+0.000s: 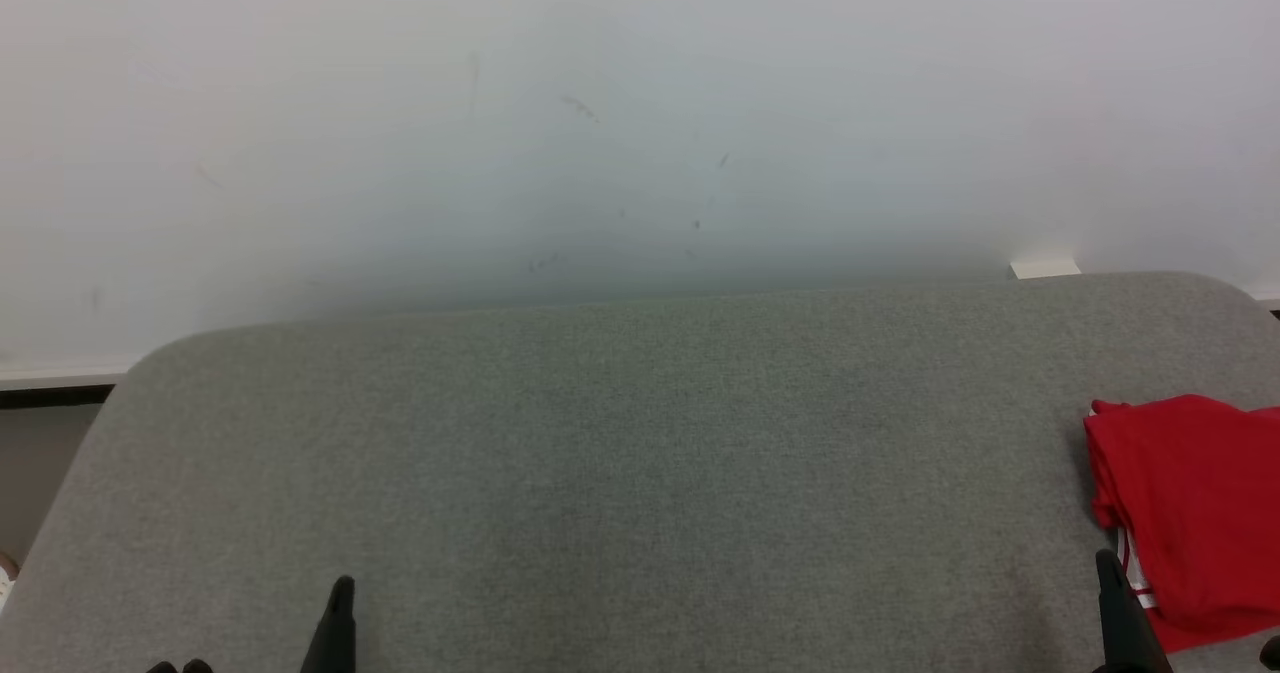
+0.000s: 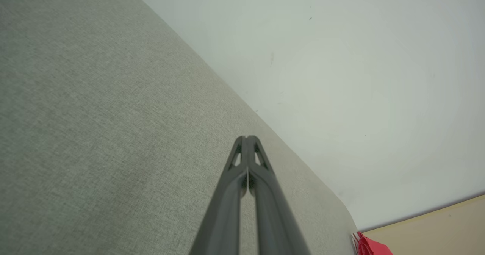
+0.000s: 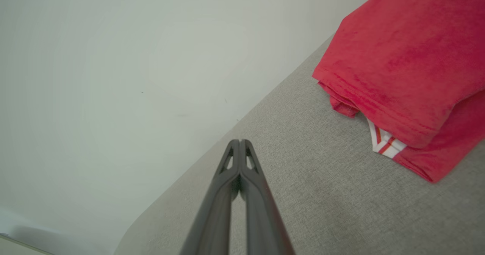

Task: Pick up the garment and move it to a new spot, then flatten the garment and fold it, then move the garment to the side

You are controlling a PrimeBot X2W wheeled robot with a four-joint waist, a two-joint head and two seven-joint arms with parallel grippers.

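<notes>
The red garment (image 1: 1190,513) lies folded on the grey cloth-covered worktop (image 1: 600,453), out at about 4 o'clock in the head view and running off that view's edge. A strip of white trim (image 3: 384,141) with red stripes pokes out between its layers. The right tool (image 1: 1105,559) is pinched fully together, holding nothing. From the head its tip looks just beside the garment's near left edge, while in its own wrist view the garment sits at 2 o'clock, apart from it. The left tool (image 1: 343,585), at 7 o'clock, is also pressed tight and holding nothing, over bare worktop well apart from the garment. A pale wall (image 1: 600,103) stands behind at 12 o'clock.
</notes>
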